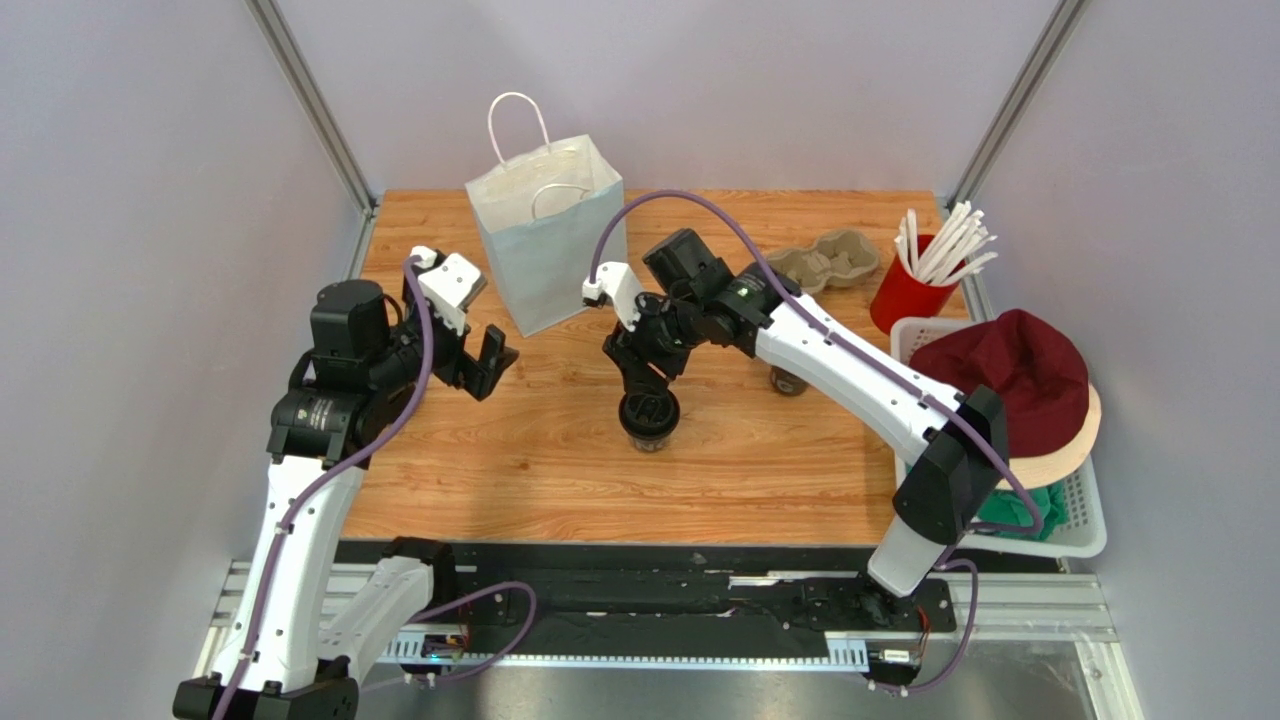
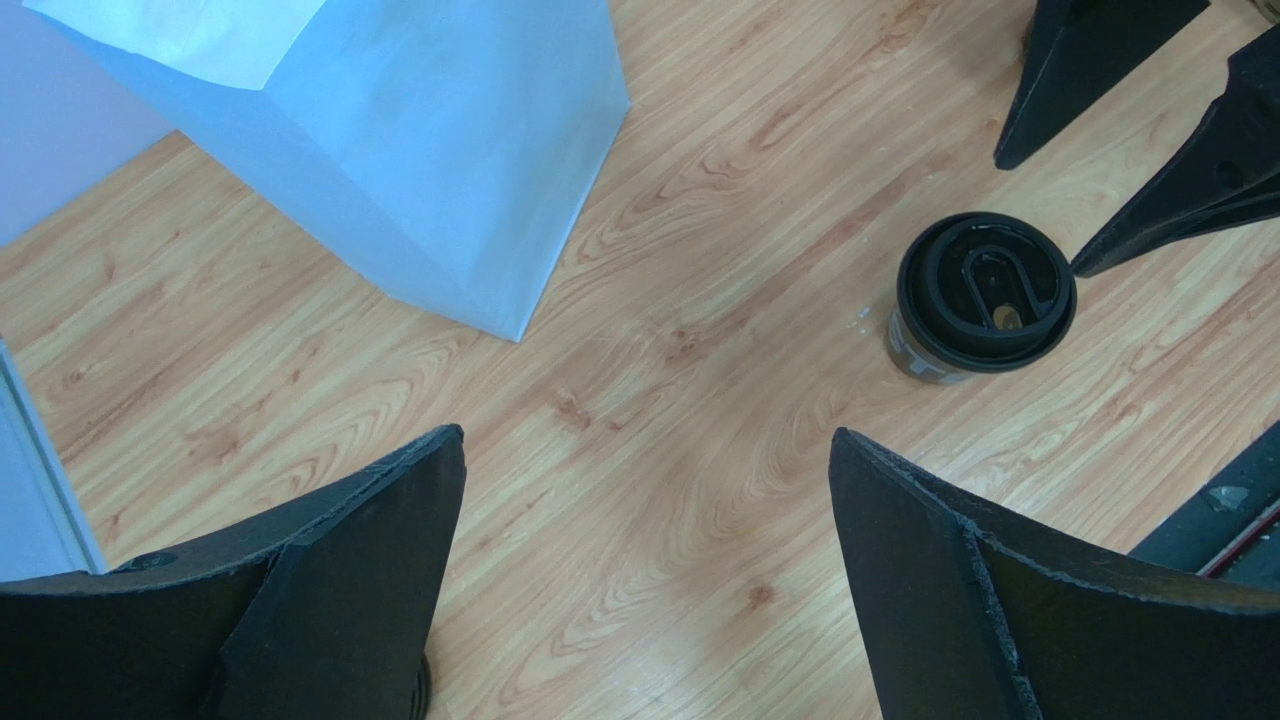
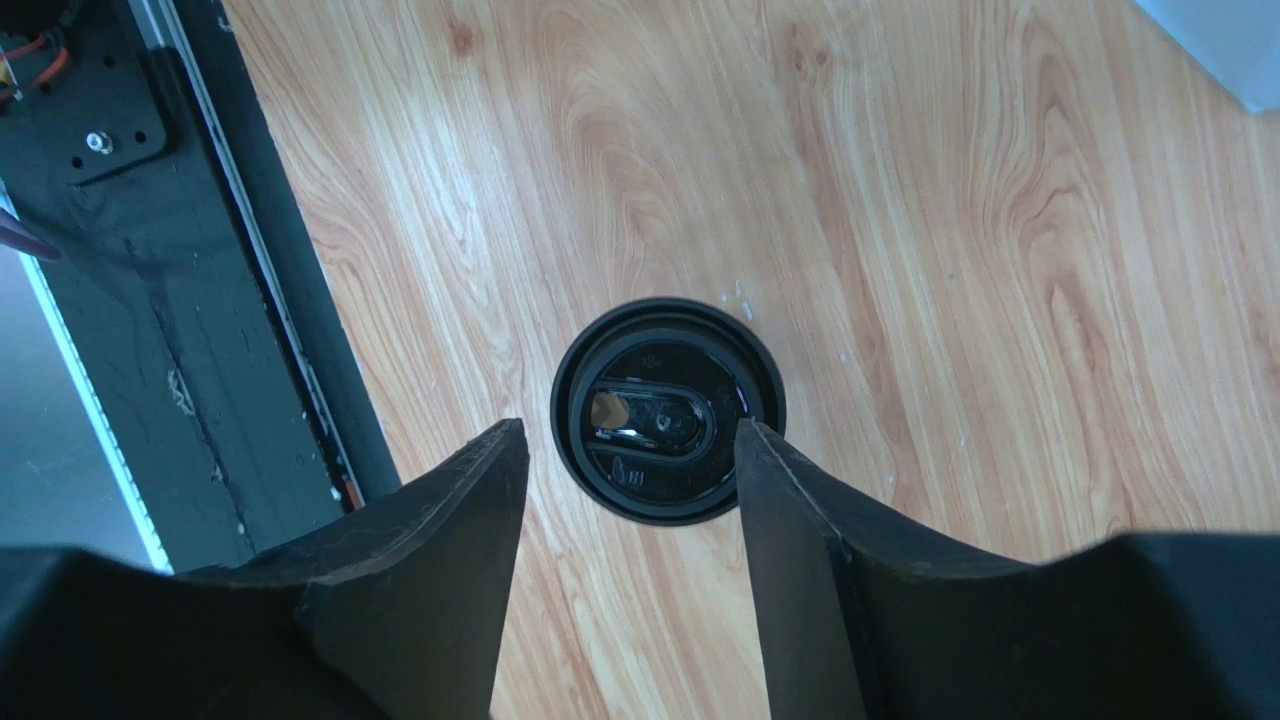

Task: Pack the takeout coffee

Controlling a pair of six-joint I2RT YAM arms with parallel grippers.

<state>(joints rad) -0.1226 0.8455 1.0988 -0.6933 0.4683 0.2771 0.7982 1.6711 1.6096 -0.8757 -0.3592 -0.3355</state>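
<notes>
"Where's the takeout coffee [image 2: 986, 293]?"

"Upright mid-worktop [image 1: 496, 480], on the near side of the paper bag [image 1: 544, 233]. From above, the right gripper [image 3: 631, 431] covers most of it."

"Has it got hold?"

"Its jaws are partway apart, straddling the top. Touching or not, I cannot tell."

"And the left gripper [image 2: 646, 435]?"

"Jaws wide, holding nothing, left of the coffee. The cup carrier [image 1: 824, 266] is half behind the right arm, and I can't make out a dark thing [image 1: 787, 384] beneath it."

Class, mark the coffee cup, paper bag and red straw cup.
coffee cup [image 3: 667, 410]: right wrist view, black lid.
paper bag [image 1: 549, 255]: top view, front face.
red straw cup [image 1: 906, 296]: top view, side wall.
</notes>
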